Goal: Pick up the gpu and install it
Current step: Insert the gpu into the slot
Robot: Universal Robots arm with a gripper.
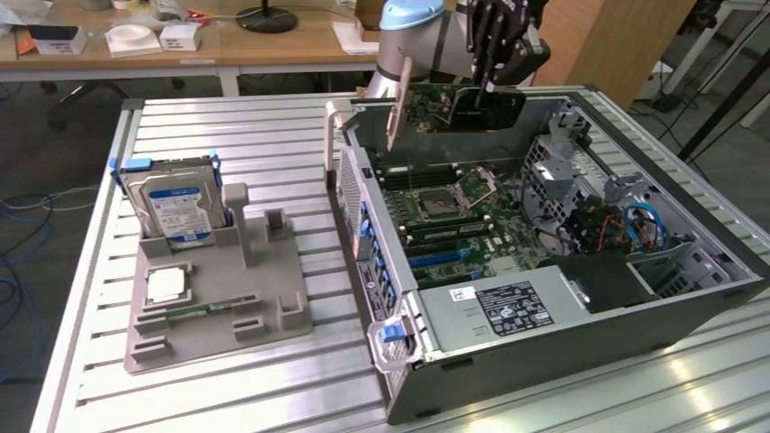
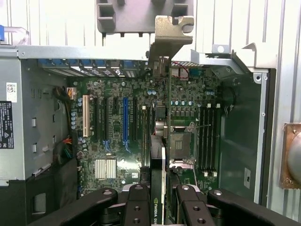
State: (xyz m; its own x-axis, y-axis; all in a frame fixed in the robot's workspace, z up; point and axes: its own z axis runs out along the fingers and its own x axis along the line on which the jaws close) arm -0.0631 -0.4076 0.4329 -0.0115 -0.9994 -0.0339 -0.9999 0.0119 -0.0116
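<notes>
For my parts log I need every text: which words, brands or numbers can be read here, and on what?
"QU": on the gpu, the rest cut off.
Black label and white sticker on the power supply: too small to read.
Blue label on the hard drive: blurred, unreadable.

Lab room, slatted metal desk (image 1: 241, 126) in front.
Far behind, a wooden desk (image 1: 277, 50) carries white boxes (image 1: 132, 38) and a black round base (image 1: 267, 18); dark floor (image 1: 54, 135) with loose cables (image 1: 27, 203) at the exterior view's left; wooden panel (image 1: 614, 41) far right.
</notes>
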